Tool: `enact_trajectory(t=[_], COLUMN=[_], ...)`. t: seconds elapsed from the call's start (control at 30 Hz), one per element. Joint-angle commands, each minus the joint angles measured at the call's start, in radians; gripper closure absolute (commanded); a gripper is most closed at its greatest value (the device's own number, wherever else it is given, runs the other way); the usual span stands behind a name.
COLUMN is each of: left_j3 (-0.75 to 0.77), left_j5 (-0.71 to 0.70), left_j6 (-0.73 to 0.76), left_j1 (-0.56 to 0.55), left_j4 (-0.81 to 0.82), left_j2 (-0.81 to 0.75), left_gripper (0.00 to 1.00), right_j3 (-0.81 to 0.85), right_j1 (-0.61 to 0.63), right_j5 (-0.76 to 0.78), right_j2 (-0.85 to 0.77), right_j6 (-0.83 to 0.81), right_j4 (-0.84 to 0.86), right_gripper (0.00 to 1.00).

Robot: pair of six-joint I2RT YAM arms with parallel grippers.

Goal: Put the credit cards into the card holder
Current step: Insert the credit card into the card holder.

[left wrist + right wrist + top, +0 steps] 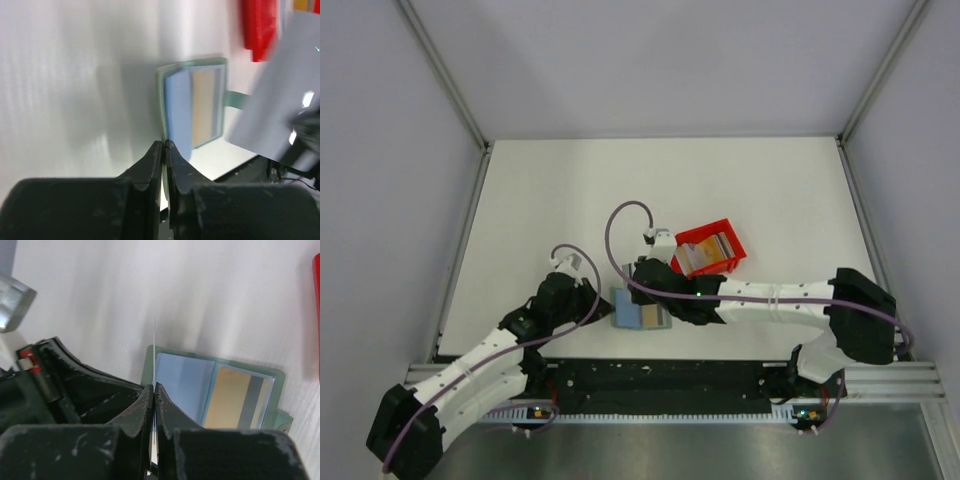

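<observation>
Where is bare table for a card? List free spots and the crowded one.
Free: the far table behind the red bin, and the stretch left of it. Crowded: around the wallet, where the left arm and right arm meet.

Most of the white table (570,190) at the back and left is open for me to swing through, up to the grey walls. The middle is crowded, because the red plastic bin (705,230) sits just behind and right of the open grey-green card holder (627,312), and the white right arm (770,298) stretches across the near right. Above the holder, the right gripper (154,387), pinching a thin whitish card (270,100), and the closed left gripper (164,145) crowd its left edge, and I see no clear room over its right half.
</observation>
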Motion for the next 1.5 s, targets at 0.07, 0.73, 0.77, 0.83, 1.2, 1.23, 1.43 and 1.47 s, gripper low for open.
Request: enact_trajectory(t=[0.07,0.73,0.77,0.83,1.2,1.23,1.43,1.47], left_j3=[-0.025,-0.054,-0.053,-0.053,-0.057,-0.059,-0.060,-0.060], left_j5=[-0.113,-0.085,-0.084,-0.084,-0.088,-0.088,-0.081,-0.079], left_j6=[-0.006,-0.019,-0.019,-0.019,-0.017,-0.017,-0.017,-0.016], left_j1=[-0.002,-0.002,0.000,0.000,-0.002,0.000,-0.002,-0.002], left_j4=[-0.051,0.031,0.032,0.034,0.046,0.048,0.057,0.058], left_j2=[0.035,0.108,0.111,0.114,0.114,0.114,0.116,0.116], left_gripper=[0.73,0.96,0.96,0.96,0.92,0.92,0.91,0.92], right_j3=[-0.106,-0.407,-0.412,-0.416,-0.424,-0.424,-0.443,-0.444], right_j1=[-0.043,-0.178,-0.189,-0.207,-0.235,-0.235,-0.233,-0.235], right_j5=[-0.108,-0.446,-0.457,-0.477,-0.589,-0.596,-0.596,-0.589], right_j2=[-0.122,-0.082,-0.075,-0.061,0.033,0.044,0.079,0.079], right_j6=[-0.008,0.092,0.095,0.098,0.128,0.136,0.196,0.205], right_j4=[0.078,0.417,0.432,0.449,0.526,0.532,0.564,0.561], right_gripper=[1.00,1.00,1.00,1.00,1.00,1.00,1.00,1.00])
